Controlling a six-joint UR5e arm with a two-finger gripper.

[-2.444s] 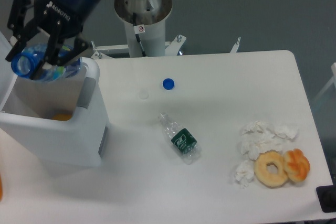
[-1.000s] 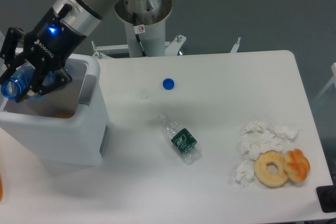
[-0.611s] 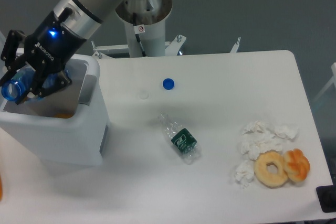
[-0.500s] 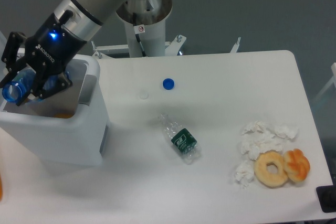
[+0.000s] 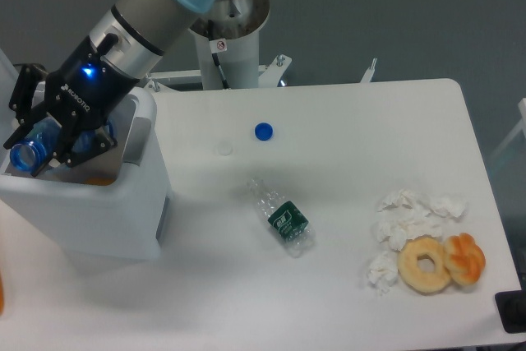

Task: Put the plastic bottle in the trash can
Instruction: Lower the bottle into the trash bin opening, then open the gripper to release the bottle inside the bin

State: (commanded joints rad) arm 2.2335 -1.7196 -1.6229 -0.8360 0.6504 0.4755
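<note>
The plastic bottle (image 5: 34, 146), blue-tinted with a blue neck ring, lies nearly flat between my fingers, its neck pointing left. My gripper (image 5: 45, 139) is shut on it and hangs over the open top of the trash can (image 5: 90, 207), the large white bin at the table's left edge. The bottle's rear half is hidden behind my fingers. Something orange shows inside the bin.
A small clear bottle with a dark green label (image 5: 283, 218) lies mid-table. A blue cap (image 5: 263, 131) sits behind it. Crumpled tissues (image 5: 407, 219), a donut (image 5: 425, 264) and a pastry (image 5: 466, 256) are at the front right. The arm's base column (image 5: 226, 34) stands at the back.
The gripper carried the bottle from above the bin's back rim leftward and down over the opening, then shifted slightly right and lower. Its grip on the bottle has held throughout.
</note>
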